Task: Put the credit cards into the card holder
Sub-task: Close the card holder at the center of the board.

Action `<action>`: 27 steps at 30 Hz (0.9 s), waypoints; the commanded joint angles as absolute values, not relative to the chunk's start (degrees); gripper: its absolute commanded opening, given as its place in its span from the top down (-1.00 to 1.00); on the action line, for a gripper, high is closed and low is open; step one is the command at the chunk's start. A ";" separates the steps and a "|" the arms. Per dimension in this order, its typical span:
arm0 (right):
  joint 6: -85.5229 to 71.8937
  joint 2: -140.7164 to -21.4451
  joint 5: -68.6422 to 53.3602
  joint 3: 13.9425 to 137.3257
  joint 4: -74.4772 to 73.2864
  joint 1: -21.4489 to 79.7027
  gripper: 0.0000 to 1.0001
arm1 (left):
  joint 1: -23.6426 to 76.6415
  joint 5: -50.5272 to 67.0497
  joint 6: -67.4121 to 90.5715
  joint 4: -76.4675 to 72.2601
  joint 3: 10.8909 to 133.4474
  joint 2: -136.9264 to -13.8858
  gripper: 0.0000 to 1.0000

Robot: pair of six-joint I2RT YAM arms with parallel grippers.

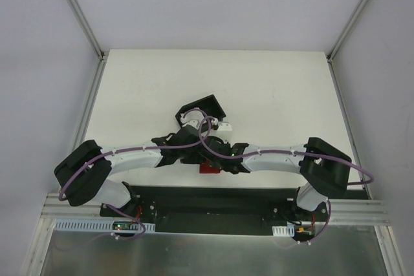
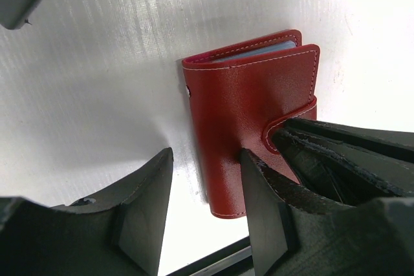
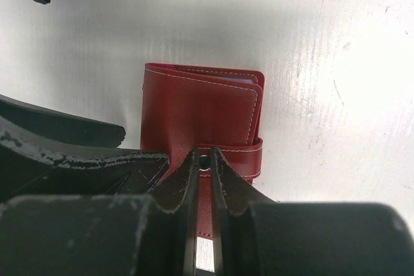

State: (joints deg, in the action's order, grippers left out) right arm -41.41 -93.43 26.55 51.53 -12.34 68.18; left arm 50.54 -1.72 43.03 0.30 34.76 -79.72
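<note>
Black, scuffed jaws of the right gripper fill the bottom of the right wrist view, clenched to a narrow slit on the snap tab of the card holder, with a small glint of metal showing between them. That red card holder lies flat and folded on the white tabletop, its stitched cover facing up and the tab wrapped round one long edge. At its far end the covers stand slightly ajar, and a pale bluish strip shows in the gap; whether that is lining or a card I cannot tell. From the left wrist view, the left gripper has its jaws released and standing apart across the holder's opposite long edge. One jaw is over bare tabletop just beside the holder, and the other is over the red cover near the tab. I cannot tell if that jaw touches the leather. In the overhead view the holder appears only as a small red patch beneath the spot where the two arms meet, in the middle of the tabletop's width and near its front edge. Just beyond the arms sits a black box, partly crossed by a loop of purple cable.
</note>
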 commanded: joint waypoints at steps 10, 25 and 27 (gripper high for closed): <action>-44.56 -99.75 21.36 44.65 -19.42 71.46 0.78 | 50.36 -3.69 45.00 1.85 32.70 -77.61 0.10; -48.60 -103.71 19.42 46.41 -22.94 73.12 0.85 | 50.45 -3.60 45.88 0.88 30.85 -75.50 0.09; -49.13 -103.54 19.42 45.97 -22.85 73.04 0.82 | 50.36 -3.87 45.88 0.88 30.59 -74.97 0.09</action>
State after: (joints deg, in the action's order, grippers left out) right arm -45.58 -95.70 32.69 51.33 -11.62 71.29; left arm 50.52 -2.13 45.69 -0.89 31.88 -76.86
